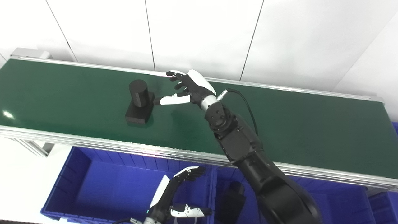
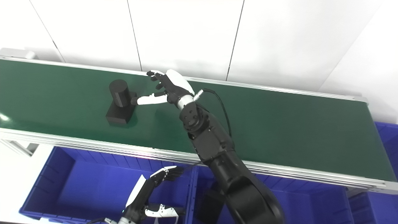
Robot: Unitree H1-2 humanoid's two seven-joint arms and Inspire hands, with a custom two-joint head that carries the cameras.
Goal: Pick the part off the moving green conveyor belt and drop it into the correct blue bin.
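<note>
- On the belt point(image 1: 279, 124), left of centre in the frame, stands the part point(image 1: 140, 102); a dark cylinder upright on a dark square base, nothing holding it yet.
- Just right of it is the right hand point(image 1: 186, 88), fingers spread and holding nothing; the thumb point(image 1: 169, 100) points at the part and looks to be touching it or nearly so, which I cannot settle; the other fingers reach toward the far rail point(image 1: 279, 88).
- That spread looks meant to take the cylinder between thumb and fingers; I would judge the grasp about to begin, not made.
- The arm comes up from the lower right and crosses the belt's near edge, so the hand meets the part from the side.
- At the bottom of the frame the left hand point(image 1: 174, 199) waits, fingers apart and empty, over the left bin point(image 1: 71, 174), clear of the reach.
- The next bin point(image 1: 224, 177) to its right holds a dark object point(image 1: 231, 200), partly hidden by the arm; perhaps a part of the same kind.
</note>
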